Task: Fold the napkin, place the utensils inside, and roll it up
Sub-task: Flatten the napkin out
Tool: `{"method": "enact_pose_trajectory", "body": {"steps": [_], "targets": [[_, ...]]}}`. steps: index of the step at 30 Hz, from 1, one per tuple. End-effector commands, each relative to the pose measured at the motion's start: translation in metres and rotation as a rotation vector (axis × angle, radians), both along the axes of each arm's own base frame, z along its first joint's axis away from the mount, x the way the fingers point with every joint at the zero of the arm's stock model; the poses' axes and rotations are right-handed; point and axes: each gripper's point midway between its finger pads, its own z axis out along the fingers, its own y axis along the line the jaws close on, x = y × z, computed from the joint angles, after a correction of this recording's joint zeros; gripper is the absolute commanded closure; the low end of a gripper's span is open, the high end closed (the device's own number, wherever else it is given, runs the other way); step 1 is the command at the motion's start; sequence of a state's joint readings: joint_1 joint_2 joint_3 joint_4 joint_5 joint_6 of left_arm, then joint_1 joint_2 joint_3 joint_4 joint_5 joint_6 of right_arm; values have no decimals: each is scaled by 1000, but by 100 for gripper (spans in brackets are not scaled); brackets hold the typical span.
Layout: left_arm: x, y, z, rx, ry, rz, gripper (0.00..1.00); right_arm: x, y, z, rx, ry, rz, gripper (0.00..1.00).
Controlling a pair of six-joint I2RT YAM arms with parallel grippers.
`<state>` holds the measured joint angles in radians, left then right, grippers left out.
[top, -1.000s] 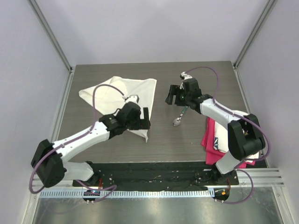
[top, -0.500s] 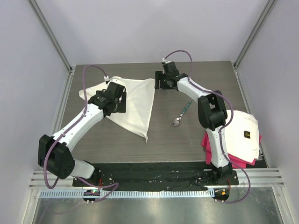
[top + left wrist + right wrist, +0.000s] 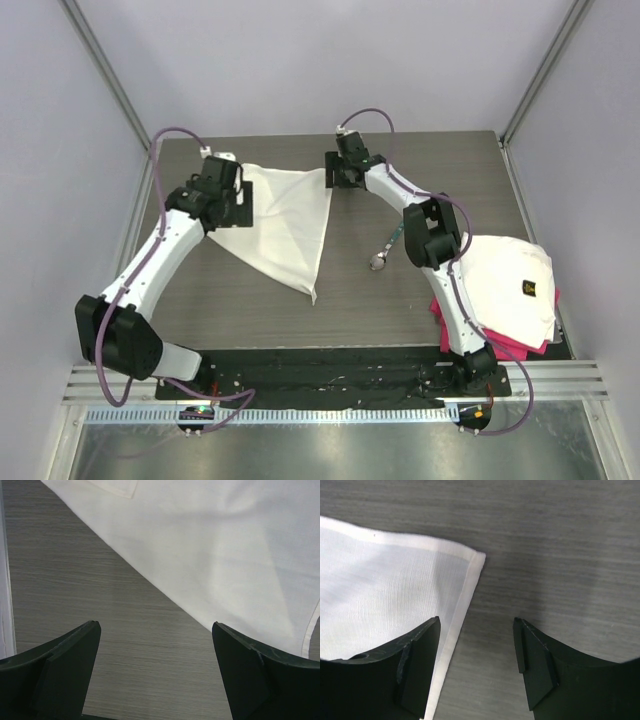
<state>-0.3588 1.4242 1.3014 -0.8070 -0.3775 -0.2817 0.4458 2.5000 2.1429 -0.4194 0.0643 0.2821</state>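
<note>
Gaping left end effector [image 3: 155,623] and right end effector [image 3: 476,620] flank napkin [image 3: 285,215], spoon [image 3: 388,245] lies apart

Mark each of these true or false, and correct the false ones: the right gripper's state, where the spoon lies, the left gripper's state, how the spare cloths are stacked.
1. The right gripper is open over a corner of the napkin. True.
2. The spoon lies on the napkin. False: it lies on the bare table, to the right of the napkin and apart from it.
3. The left gripper is shut on the napkin. False: it is open and holds nothing, with the napkin's edge below it.
4. The white cloth with a dark logo lies on top of the pink cloth. True.
</note>
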Motion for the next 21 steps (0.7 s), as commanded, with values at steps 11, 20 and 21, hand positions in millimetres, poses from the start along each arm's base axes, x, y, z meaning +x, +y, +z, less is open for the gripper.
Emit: {"method": "enact_pose_trajectory", "body": {"steps": [11, 20, 21], "targets": [[-3, 23, 11, -167, -58, -3, 1, 29, 16, -7, 15, -63, 20, 32], [-13, 28, -3, -194, -50, 4, 1, 33, 28, -19, 64, -45, 26, 41], [-14, 29, -2, -193, -57, 4, 1, 32, 30, -20, 66, -42, 31, 42]]}}
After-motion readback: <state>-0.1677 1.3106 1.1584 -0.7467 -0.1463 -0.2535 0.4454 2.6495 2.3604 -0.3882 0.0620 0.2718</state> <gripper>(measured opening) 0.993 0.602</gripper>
